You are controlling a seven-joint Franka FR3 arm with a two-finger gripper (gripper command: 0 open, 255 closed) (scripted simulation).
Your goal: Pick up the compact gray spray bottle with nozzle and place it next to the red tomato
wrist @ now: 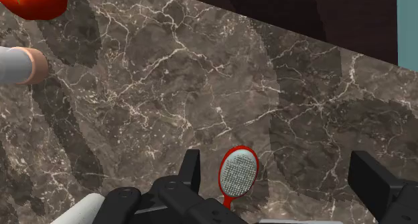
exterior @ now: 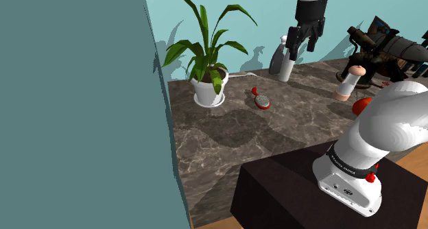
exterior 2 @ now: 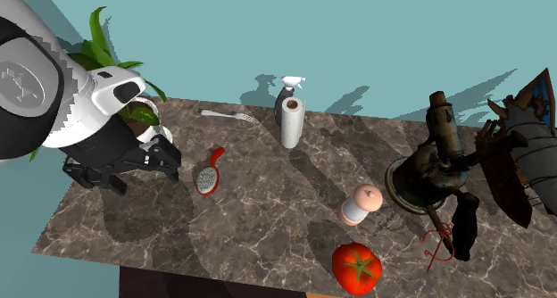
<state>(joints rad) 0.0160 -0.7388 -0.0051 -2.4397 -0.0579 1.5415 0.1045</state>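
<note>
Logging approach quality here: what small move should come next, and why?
Probably shift the open gripper toward the wall, over the spray bottle: it hangs empty above the red brush, while the bottle stands behind the paper towel roll.

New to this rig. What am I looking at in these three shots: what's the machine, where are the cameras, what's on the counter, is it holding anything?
A simulated white robot arm on a dark box stand, ending in a black two-finger gripper. The shoulder view looks down from beside the stand; the second exterior view looks down at the counter towards the wall; the wrist view comes from a camera on the hand, looking along the gripper. On the marble counter: a plant, a fork, a red brush, a paper roll with the gray spray bottle right next to it, a shaker, a tomato and some dark ornaments. The gripper is open and holds nothing; the brush lies on the counter below it, untouched.
</note>
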